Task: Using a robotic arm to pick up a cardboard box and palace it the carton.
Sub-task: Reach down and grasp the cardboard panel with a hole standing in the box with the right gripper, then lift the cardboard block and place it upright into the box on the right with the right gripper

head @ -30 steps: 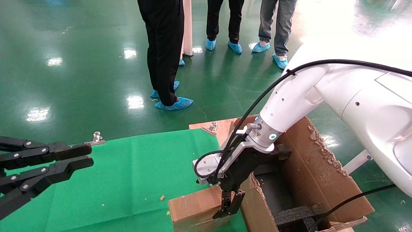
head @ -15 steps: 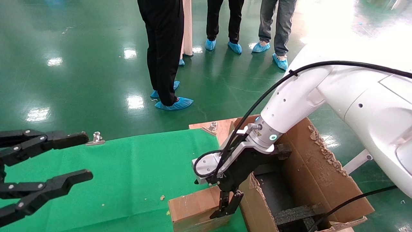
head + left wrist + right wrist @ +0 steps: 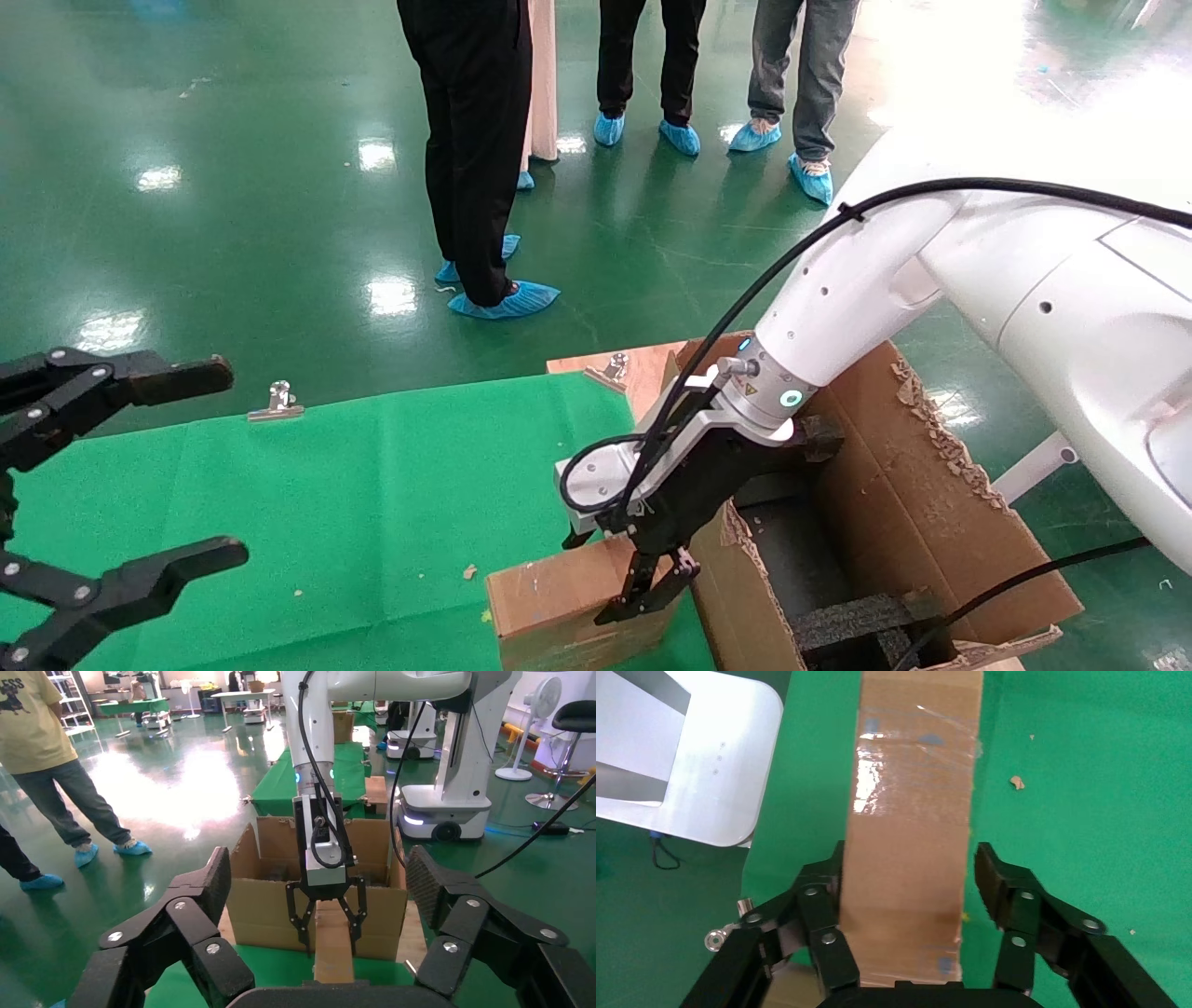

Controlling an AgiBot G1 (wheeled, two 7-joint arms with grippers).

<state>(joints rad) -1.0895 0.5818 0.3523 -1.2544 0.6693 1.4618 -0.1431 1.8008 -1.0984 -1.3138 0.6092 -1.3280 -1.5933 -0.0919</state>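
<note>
The small brown cardboard box [image 3: 549, 596] lies on the green cloth by the table's near edge, right beside the carton [image 3: 894, 485]. The white robotic arm's right gripper [image 3: 590, 580] hangs over the box's carton-side end, open, with one finger on each long side. In the right wrist view the box [image 3: 912, 811] runs between the right gripper [image 3: 912, 864] fingers; one finger touches its edge, the other stands off. My black left gripper [image 3: 209, 466] is open wide over the cloth's left part, holding nothing. From the left wrist, the left gripper [image 3: 318, 871] faces the box [image 3: 333, 948] and carton [image 3: 267, 903].
The carton holds black foam inserts [image 3: 852, 620] and has torn-edged flaps. Metal clips [image 3: 277, 401] pin the green cloth [image 3: 391, 485] at its far edge. Several people stand on the green floor beyond the table. Cardboard crumbs [image 3: 469, 570] lie near the box.
My left gripper has gone from nearly shut to wide open. The right gripper's fingers have begun to close and now straddle the cardboard box.
</note>
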